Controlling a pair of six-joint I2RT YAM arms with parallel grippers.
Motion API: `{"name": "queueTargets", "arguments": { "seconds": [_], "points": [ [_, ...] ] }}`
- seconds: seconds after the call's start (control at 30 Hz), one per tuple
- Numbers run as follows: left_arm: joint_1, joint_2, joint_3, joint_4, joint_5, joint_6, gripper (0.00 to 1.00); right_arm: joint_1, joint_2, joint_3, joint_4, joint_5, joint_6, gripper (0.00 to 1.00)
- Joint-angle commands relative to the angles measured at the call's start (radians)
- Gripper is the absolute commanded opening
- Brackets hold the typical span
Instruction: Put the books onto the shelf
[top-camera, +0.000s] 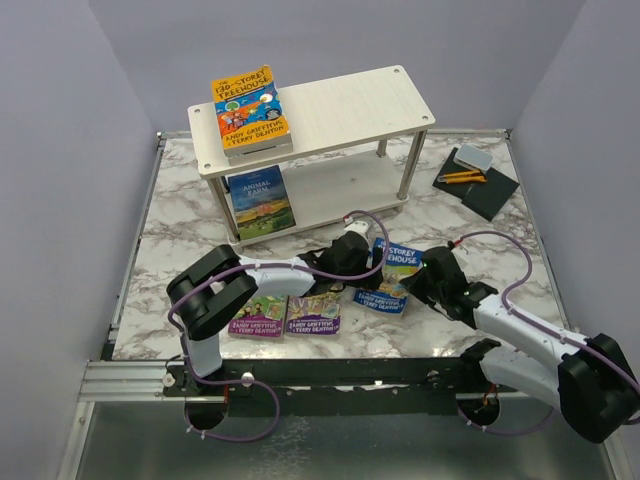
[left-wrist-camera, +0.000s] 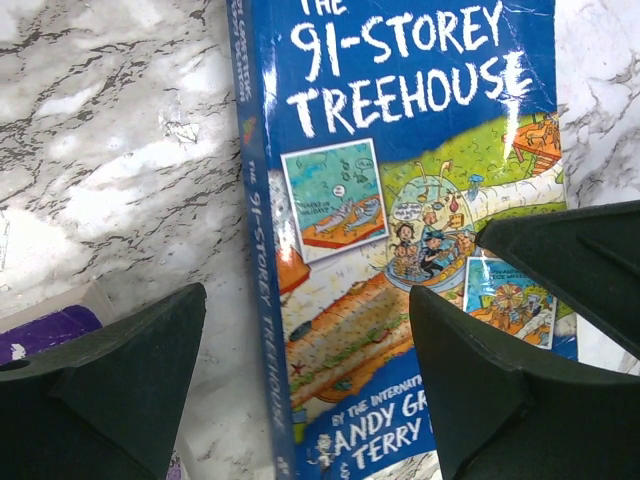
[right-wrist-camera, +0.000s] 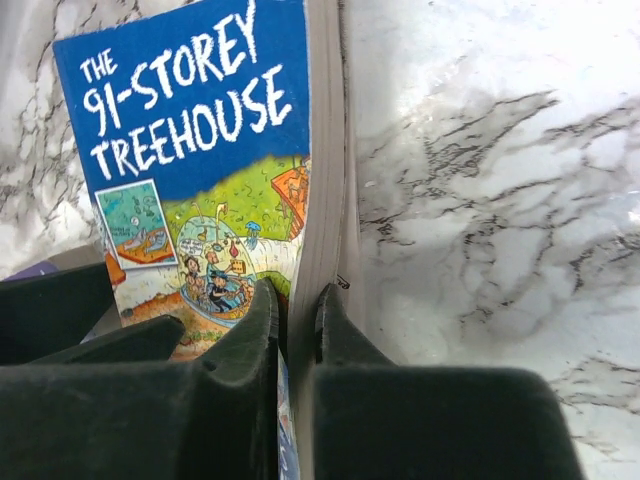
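A blue "91-Storey Treehouse" book (top-camera: 392, 270) (left-wrist-camera: 400, 150) (right-wrist-camera: 200, 110) lies between both arms on the marble table. My right gripper (top-camera: 422, 285) (right-wrist-camera: 295, 295) is shut on its page edge, one finger on the cover and the other against the pages. My left gripper (top-camera: 365, 260) (left-wrist-camera: 305, 390) is open, with one finger over the bare table beside the spine and the other over the cover. The shelf (top-camera: 340, 105) stands at the back. It carries an orange Treehouse stack (top-camera: 250, 110) on top and "Animal Farm" (top-camera: 260, 200) on the lower board. Two more books (top-camera: 255, 318) (top-camera: 313, 314) lie by the front edge.
A black pad (top-camera: 478, 185) with pencils and an eraser sits at the back right. A purple book corner (left-wrist-camera: 45, 330) shows beside my left finger. The right gripper's dark finger (left-wrist-camera: 580, 260) enters the left wrist view from the right. Purple cables loop over both arms.
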Motion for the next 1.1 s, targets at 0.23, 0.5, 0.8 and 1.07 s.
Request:
{"name": "queueTargets", "arguments": {
  "seconds": [0.23, 0.5, 0.8, 1.07],
  "points": [
    [0.029, 0.044, -0.060, -0.087, 0.060, -0.005, 0.89, 0.002, -0.017, -0.065, -0.102, -0.027, 0.024, 0.00],
    [0.085, 0.112, -0.127, 0.086, 0.303, -0.102, 0.85, 0.003, -0.046, -0.080, -0.121, -0.053, 0.046, 0.00],
    [0.096, 0.201, -0.128, 0.181, 0.471, -0.156, 0.77, 0.002, -0.123, -0.117, -0.148, -0.088, 0.080, 0.00],
    [0.096, 0.249, -0.139, 0.307, 0.603, -0.229, 0.63, 0.002, -0.188, -0.139, -0.168, -0.096, 0.100, 0.00]
  ]
}}
